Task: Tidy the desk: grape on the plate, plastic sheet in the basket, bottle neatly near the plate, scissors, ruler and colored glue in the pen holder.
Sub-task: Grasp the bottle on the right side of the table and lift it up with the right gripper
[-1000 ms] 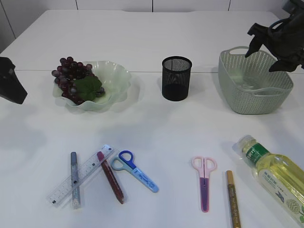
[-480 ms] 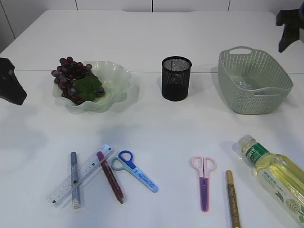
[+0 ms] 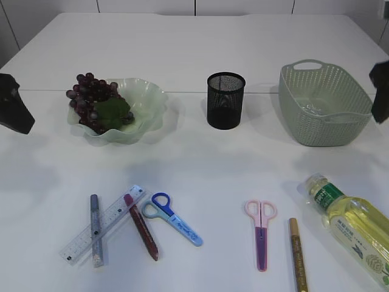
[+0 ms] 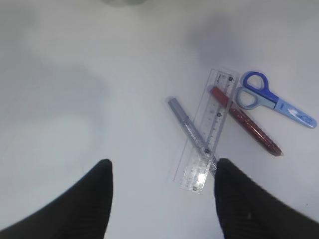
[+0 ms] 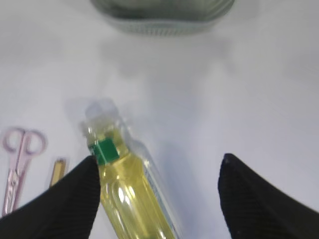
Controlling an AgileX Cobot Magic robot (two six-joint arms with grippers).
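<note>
**Both grippers open and empty, stationery and bottle on the table**

Left gripper (image 4: 162, 199): jaws spread wide, holding nothing, hovering above the table near the ruler (image 4: 206, 130). At the left edge in the exterior view.

Right gripper (image 5: 159, 199): jaws wide apart, nothing held, above the bottle (image 5: 127, 189). At the right edge in the exterior view.

Grape (image 3: 91, 100) lies on the plate (image 3: 149, 100), far left. Pen holder (image 3: 225, 100) stands far centre. Basket (image 3: 325, 103) far right, with a clear sheet inside, hard to make out.

Near left: ruler with silver glue pen (image 3: 95, 230) crossing it, red glue pen (image 3: 141, 227) touching its far end, blue scissors (image 3: 172, 218) just beside. Near centre-right: pink scissors (image 3: 261, 231), gold glue pen (image 3: 297, 246) beside them. Bottle lies on its side, near right, cap pointing far-left, well apart from the plate.
</note>
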